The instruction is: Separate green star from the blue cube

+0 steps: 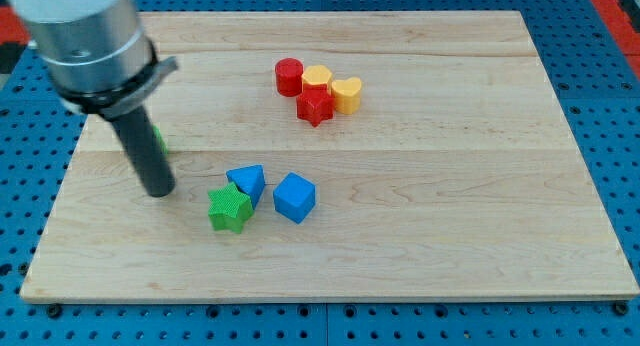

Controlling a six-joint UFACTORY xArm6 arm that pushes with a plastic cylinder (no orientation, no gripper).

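The green star lies on the wooden board at the lower left of centre. It touches a blue triangular block just above it. The blue cube sits a short gap to the star's right. My tip moves low over the board to the left of the green star, about a block's width away from it and touching no block. The rod rises up and left to the arm's grey body at the view's top left.
A red cylinder, a yellow block, a yellow heart-shaped block and a red star cluster at the view's top centre. A green block peeks out behind the rod.
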